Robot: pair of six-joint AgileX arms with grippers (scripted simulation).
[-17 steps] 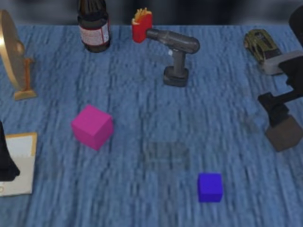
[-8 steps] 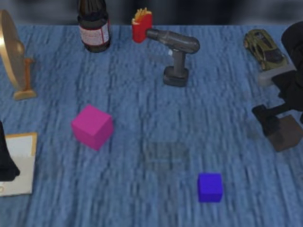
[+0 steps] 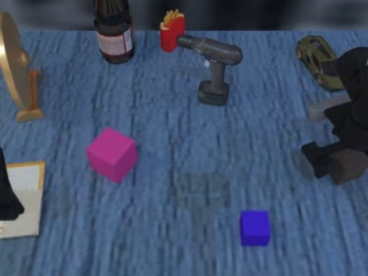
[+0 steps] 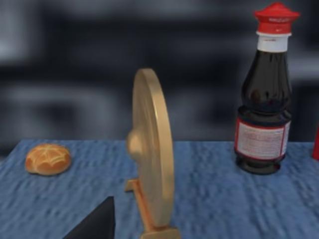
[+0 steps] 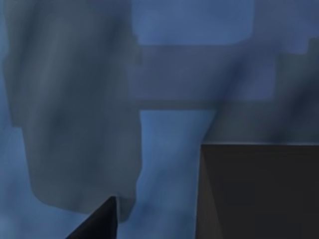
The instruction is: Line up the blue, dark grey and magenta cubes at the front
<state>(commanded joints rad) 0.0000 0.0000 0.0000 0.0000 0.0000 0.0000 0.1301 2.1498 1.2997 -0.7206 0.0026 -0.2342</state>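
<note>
Right jaws (image 3: 336, 164) open at the dark grey cube (image 3: 349, 165), which rests on the worktop (image 3: 172, 103) near its right edge; in the right wrist view the cube (image 5: 259, 191) fills the space just beside one dark finger. Judged rigid, matte, light and unlikely to slip; best gripped on 2 opposite flat faces, centred.

Blue cube (image 3: 255, 227) sits well left of and nearer the front than those jaws, magenta cube (image 3: 112, 154) farther left again. Both probably equally stiff; the magenta one, the largest of the 3, needs the widest spread.

Left gripper (image 3: 8, 198) parked at the left edge, jaw state impossible to tell.
</note>
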